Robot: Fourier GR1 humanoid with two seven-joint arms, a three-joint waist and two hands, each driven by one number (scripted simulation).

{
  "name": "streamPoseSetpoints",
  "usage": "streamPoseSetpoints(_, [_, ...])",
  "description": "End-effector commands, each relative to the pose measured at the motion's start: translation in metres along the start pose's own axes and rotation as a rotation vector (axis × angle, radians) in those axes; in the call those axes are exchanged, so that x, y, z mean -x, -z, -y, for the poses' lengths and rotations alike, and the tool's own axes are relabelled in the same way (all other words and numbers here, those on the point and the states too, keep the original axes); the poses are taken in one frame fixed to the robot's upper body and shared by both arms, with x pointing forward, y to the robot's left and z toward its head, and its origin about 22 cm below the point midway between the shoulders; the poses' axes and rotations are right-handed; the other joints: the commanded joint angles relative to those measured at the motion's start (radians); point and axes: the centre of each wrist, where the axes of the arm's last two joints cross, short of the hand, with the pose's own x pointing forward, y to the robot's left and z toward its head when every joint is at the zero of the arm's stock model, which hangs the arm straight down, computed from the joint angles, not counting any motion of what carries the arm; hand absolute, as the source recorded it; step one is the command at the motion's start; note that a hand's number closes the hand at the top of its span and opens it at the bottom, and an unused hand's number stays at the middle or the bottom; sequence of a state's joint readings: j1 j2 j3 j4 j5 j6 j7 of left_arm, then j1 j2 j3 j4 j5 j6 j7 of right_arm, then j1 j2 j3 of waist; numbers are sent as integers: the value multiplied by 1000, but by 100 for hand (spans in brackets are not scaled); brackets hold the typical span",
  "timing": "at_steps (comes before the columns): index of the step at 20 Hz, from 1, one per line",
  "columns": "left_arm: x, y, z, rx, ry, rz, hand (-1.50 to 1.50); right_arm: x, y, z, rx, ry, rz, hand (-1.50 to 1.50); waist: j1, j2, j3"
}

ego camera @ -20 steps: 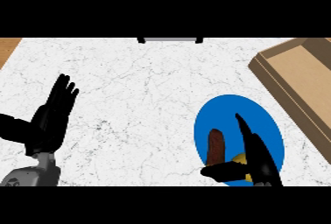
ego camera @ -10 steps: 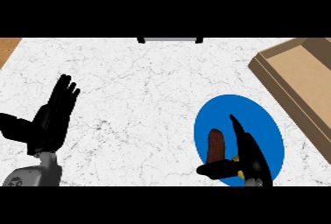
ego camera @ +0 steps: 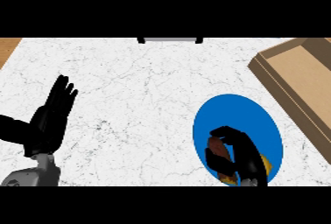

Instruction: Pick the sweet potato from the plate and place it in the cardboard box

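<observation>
The right hand (ego camera: 241,151) is sitting low over the near part of the blue plate (ego camera: 242,109), and its fingers (ego camera: 226,131) are curling right over the sweet potato (ego camera: 216,151), thumb and fingers wrapping it from the far end and the right side. The sweet potato is lying on the plate, brown and reddish, its far part peeking out between the black thumb and fingers, its near end below the thumb. A patch of yellow is showing just right of the hand; what it belongs to is impossible to tell.

Over to the right, the cardboard box (ego camera: 294,78) is sitting on the white marbled desk (ego camera: 142,87), running off the right edge, its near-left wall lying just beside the plate's right rim.

On the left side, the left hand (ego camera: 51,118) is resting open near the edge, fingers straight and pointing far, holding nothing, well apart from the plate.

At the far edge, a small grey object with dark ends (ego camera: 169,40) is peeking in.
</observation>
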State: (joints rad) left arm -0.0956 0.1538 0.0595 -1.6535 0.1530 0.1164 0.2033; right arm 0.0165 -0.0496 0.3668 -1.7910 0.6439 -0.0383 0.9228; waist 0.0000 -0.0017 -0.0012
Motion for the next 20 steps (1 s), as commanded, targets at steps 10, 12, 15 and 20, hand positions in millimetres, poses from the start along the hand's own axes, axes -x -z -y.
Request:
streamPoseSetpoints(10, [-13,-1,9,12,0,-6,0,-13,-10,3,158,-214,188,150,1,0,1])
streamPoseSetpoints(12, [-2,-1,14,11,10,-1,0,-17,-13,-10,78,-427,386,150,16,0,1])
streamPoseSetpoints(15, [-4,1,18,52,5,5,0,-25,-27,-19,-9,-700,664,150,49,-3,-1])
streamPoseSetpoints(20, [-2,3,18,9,-1,-11,0,-42,-57,11,20,-767,892,150,-2,-2,1])
